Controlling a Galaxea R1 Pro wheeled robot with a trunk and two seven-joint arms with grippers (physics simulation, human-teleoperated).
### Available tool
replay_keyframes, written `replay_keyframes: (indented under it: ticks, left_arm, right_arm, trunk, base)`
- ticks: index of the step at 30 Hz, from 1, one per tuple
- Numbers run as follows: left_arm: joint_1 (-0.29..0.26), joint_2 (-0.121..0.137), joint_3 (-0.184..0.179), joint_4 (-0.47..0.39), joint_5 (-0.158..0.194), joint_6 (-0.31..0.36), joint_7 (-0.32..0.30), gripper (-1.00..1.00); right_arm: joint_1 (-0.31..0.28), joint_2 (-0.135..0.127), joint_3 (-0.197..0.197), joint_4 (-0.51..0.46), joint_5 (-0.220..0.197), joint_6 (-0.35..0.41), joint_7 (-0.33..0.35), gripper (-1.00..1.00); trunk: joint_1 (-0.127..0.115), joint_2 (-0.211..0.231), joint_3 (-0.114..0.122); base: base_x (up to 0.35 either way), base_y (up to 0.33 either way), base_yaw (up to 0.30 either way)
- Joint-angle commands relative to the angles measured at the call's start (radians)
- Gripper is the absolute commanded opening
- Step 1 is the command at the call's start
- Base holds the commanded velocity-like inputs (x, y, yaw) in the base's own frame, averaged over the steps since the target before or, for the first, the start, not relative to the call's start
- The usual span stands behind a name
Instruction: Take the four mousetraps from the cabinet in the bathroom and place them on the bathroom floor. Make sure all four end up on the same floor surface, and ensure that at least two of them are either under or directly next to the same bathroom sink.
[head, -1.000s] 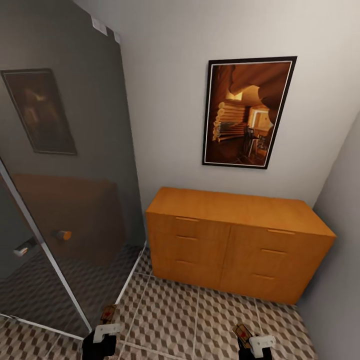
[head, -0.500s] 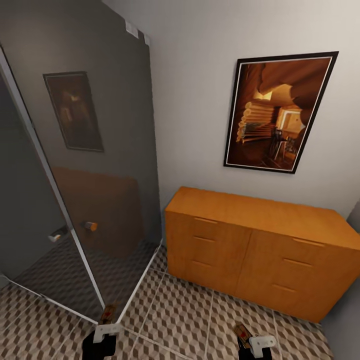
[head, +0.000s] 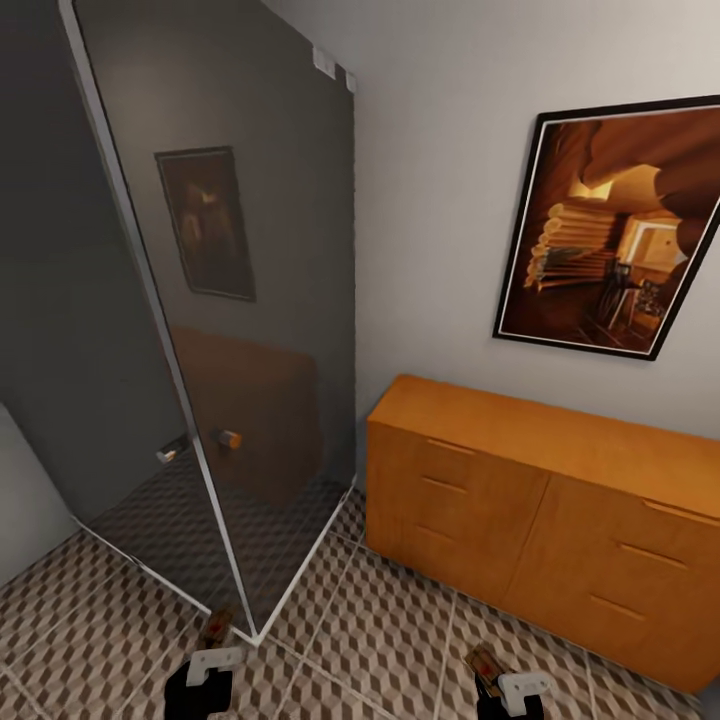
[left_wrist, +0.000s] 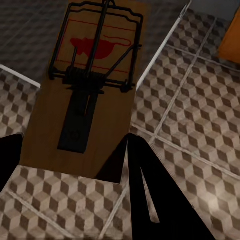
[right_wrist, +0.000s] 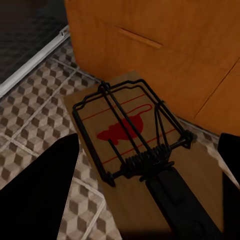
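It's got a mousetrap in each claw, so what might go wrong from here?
Each end effector grips only one end of its mousetrap: left mousetrap, right mousetrap. Either might slip out while the robot moves. The glass shower panel stands close on the left, so that arm could clip it in a turn. The cabinet crowds the right.

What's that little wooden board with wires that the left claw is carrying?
It is a mousetrap: a flat brown wooden board carrying a dark wire frame, a coiled spring, a black bar and a red mouse printed on top. The left gripper holds it by one end, and it juts out above the tiled floor.
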Motion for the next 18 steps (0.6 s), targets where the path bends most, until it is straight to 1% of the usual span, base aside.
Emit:
replay_keyframes:
  ticks: [1, 5, 11, 18]
  left_arm:
    - [-0.001, 0.0, -0.007, 0.001, -0.002, -0.001, 0.008, -1.0]
    - [-0.001, 0.0, -0.007, 0.001, -0.002, -0.001, 0.008, -1.0]
    - [-0.001, 0.0, -0.007, 0.001, -0.002, 0.019, 0.006, -1.0]
    - [-0.001, 0.0, -0.007, 0.001, -0.002, 0.022, 0.006, -1.0]
  right_arm:
    - [-0.001, -0.001, 0.008, 0.0, -0.01, -0.003, -0.004, -1.0]
    - [-0.001, -0.001, 0.008, 0.0, -0.01, -0.003, -0.004, -1.0]
    - [-0.001, 0.0, 0.008, 0.0, -0.01, -0.003, -0.004, -1.0]
    - [-0.001, 0.0, 0.008, 0.0, -0.01, -0.003, -0.004, -1.0]
  trunk:
    - [0.001, -0.002, -0.002]
    - [0.001, -0.002, -0.002]
    - [0.001, -0.002, -0.002]
    - [0.001, -0.002, -0.002]
  base:
    - [0.0, 0.0, 0.266]
    - [0.0, 0.0, 0.266]
    - [0.0, 0.0, 0.266]
    - [0.0, 0.0, 0.266]
